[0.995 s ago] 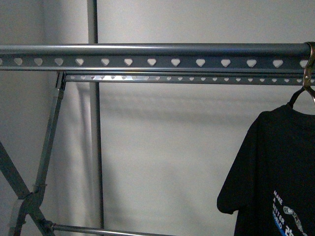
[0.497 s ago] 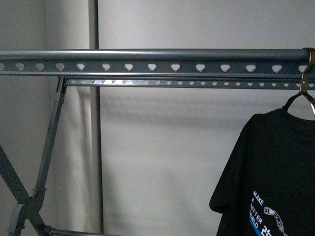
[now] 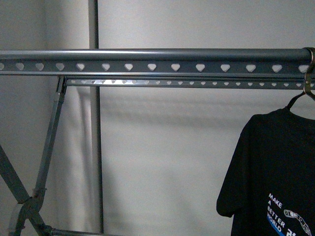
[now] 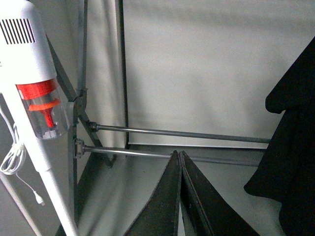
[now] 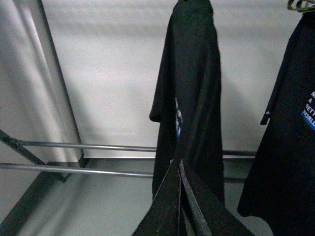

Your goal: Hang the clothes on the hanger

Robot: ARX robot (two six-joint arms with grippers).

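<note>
- A grey metal rack runs across the front view, its rail pierced by a row of heart-shaped holes.
- Its crossed legs stand at the far left, against a pale wall.
- At the far right of the rail a black shirt hangs from a broad, flat metal hook. White lettering reading "MAKE A BETTER WORLD" and a blue stripe show low on its front.
- Neither arm shows in the front view.
- In the left wrist view a white stick vacuum with a red inner part leans beside the rack legs.
- The left gripper has its two dark fingers pressed together at the tips, holding nothing. The shirt hangs well apart from it, off to one side.
- In the right wrist view the right gripper is likewise clenched tip to tip with nothing visibly between the fingers.
- A shirt hangs edge-on just behind those tips; I cannot tell whether they touch it.
- A second black shirt hangs further over.
</note>
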